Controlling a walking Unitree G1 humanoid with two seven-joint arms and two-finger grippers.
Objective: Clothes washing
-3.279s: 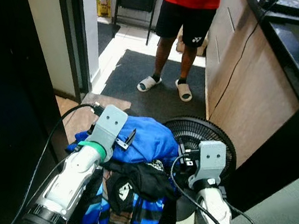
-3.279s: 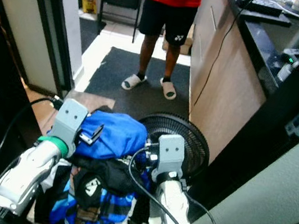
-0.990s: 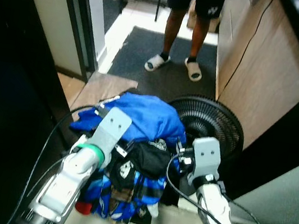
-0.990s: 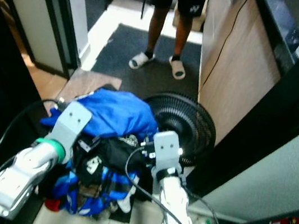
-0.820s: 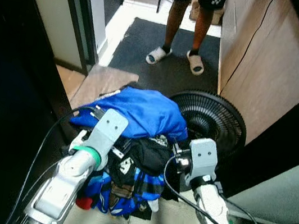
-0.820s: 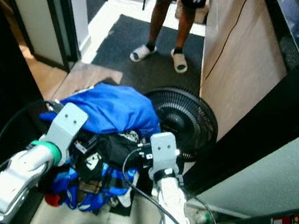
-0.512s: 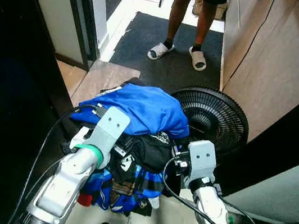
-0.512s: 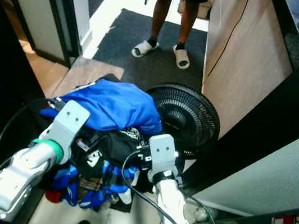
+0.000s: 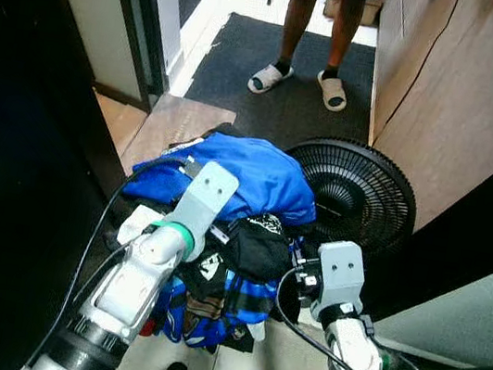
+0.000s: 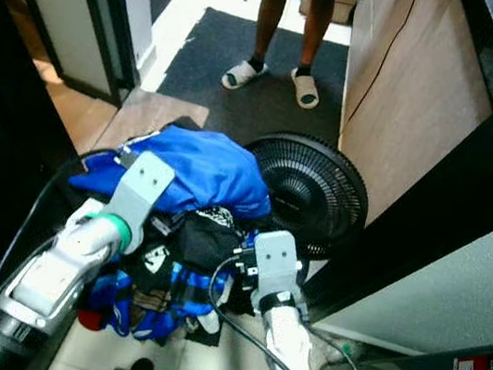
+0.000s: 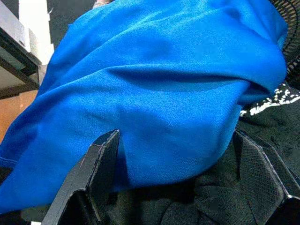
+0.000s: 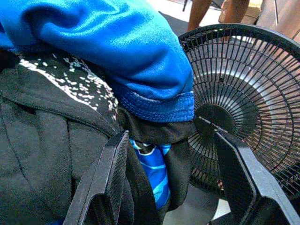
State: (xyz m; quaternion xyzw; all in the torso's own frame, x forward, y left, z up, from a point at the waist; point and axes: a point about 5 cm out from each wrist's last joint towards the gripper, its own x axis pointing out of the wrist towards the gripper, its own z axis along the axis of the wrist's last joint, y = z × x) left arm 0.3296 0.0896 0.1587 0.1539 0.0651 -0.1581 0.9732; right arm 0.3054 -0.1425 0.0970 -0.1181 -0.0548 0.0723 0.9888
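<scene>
Left tool [image 11: 176, 183] further forward than before — fingers apart, like right tool [image 12: 173, 180] — at clothes pile [image 9: 239, 231]; lettering unreadable.

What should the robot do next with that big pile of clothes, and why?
Probably step ahead, steering left of the black fan. Both claws, left claw and right claw, hug the clothes pile from its sides; the fan and a person stand ahead.

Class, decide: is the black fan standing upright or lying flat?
Standing upright. The fan shows its full round grille facing the robot from the floor beside the clothes pile.
</scene>
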